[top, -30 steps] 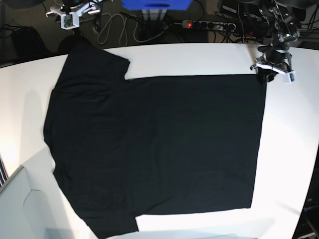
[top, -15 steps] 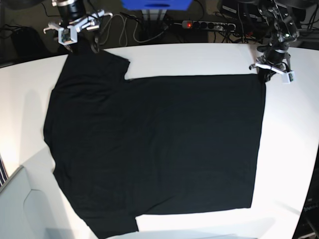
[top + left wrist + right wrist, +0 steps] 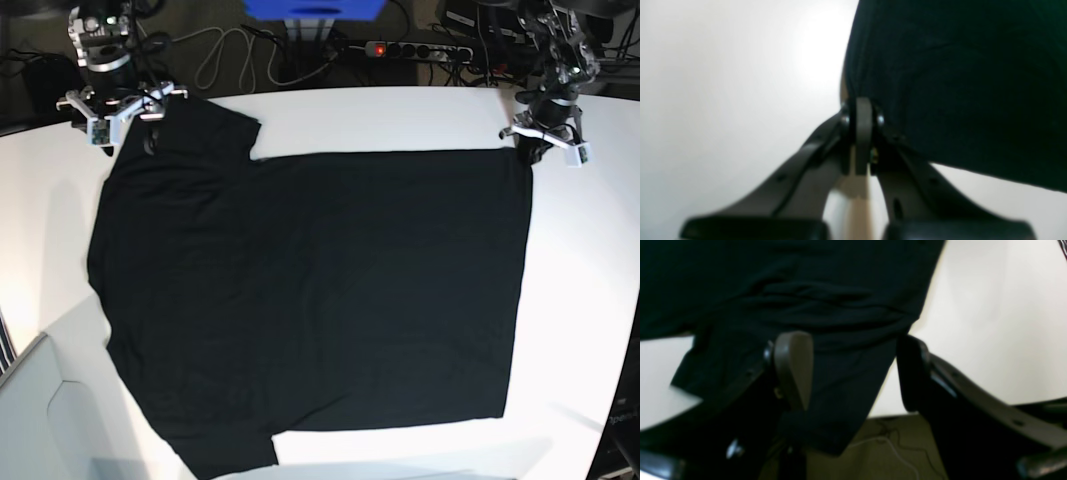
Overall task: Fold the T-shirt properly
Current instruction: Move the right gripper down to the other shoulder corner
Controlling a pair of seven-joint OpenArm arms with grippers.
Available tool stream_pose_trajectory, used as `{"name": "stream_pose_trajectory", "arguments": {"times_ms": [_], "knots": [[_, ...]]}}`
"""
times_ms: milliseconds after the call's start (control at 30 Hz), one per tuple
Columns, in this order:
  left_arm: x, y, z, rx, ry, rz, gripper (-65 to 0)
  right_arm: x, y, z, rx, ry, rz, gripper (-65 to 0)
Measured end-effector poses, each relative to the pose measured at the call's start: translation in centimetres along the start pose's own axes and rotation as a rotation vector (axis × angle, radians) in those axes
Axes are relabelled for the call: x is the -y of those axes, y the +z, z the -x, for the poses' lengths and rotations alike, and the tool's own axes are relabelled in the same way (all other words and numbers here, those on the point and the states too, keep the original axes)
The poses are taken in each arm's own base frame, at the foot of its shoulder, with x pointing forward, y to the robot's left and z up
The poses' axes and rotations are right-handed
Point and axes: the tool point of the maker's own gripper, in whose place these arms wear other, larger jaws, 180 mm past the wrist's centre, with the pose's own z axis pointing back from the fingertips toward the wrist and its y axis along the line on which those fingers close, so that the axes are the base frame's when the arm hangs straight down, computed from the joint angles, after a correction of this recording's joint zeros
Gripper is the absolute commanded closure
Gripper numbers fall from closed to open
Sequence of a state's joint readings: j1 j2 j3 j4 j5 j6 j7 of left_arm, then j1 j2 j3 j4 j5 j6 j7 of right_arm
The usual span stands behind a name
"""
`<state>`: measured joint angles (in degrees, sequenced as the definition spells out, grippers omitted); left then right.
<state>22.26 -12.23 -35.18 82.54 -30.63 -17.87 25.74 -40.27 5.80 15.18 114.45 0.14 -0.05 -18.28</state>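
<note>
One T-shirt (image 3: 310, 290) is lying flat on the white counter (image 3: 400, 115), plain black side up, sleeves toward the base view's left and hem toward its right. Two arms are working, one at each far corner of the shirt. The left arm is reaching down at the far right corner in the base view, with the left tool (image 3: 543, 140) sitting right on the hem corner. In the left wrist view its fingers (image 3: 863, 133) are pressed together, with the black cloth (image 3: 957, 83) bunching up right at the tips, so it is clamped on the T-shirt's corner; the fabric is running up and to the right from the pinch, and bare counter (image 3: 723, 83) is showing on the left. The right arm is coming down over the far left sleeve in the base view, wrist pointing down, with the right tool (image 3: 118, 108) at the sleeve's edge. In the right wrist view its fingers (image 3: 793, 366) are standing wide apart, straddling a wrinkled sleeve edge (image 3: 840, 380) that is lying between them, not gripped. The sleeve tip is hanging past the counter edge, with floor and a cable (image 3: 893, 450) visible beyond it.
</note>
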Motion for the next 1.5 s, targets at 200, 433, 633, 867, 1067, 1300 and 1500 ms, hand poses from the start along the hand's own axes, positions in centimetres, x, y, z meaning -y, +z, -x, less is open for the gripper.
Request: {"name": "stream_pose_trajectory", "arguments": {"times_ms": [200, 433, 633, 867, 1067, 1300, 1500], "knots": [[0.0, 0.0, 0.0, 0.0, -0.001, -0.001, 0.0, 0.6, -2.1, 4.0, -0.1, -0.033, 0.013, -38.1], [-0.1, 0.1, 0.0, 0.0, -0.001, -0.002, 0.0, 0.8, -2.9, 5.0, -0.123, -0.044, 0.018, -38.0], [-0.1, 0.1, 0.0, 0.0, 0.0, -0.002, 0.0, 0.8, -3.2, 4.7, -0.115, -0.046, 0.019, -38.0], [-0.1, 0.1, -0.1, 0.001, -0.004, -0.003, 0.0, 1.0, -3.9, 5.9, -0.142, -0.055, 0.022, -38.0], [0.0, 0.1, -0.1, 0.0, -0.001, -0.002, 0.0, 1.0, -4.0, 6.1, -0.143, -0.059, 0.023, -38.0], [0.0, 0.1, -0.1, 0.0, -0.002, -0.002, 0.0, 1.0, -4.1, 5.9, -0.137, -0.06, 0.023, -37.8], [-0.2, 0.2, 0.0, 0.0, -0.001, -0.006, 0.0, 1.0, -4.7, 6.2, -0.12, -0.088, 0.022, -37.8]]}}
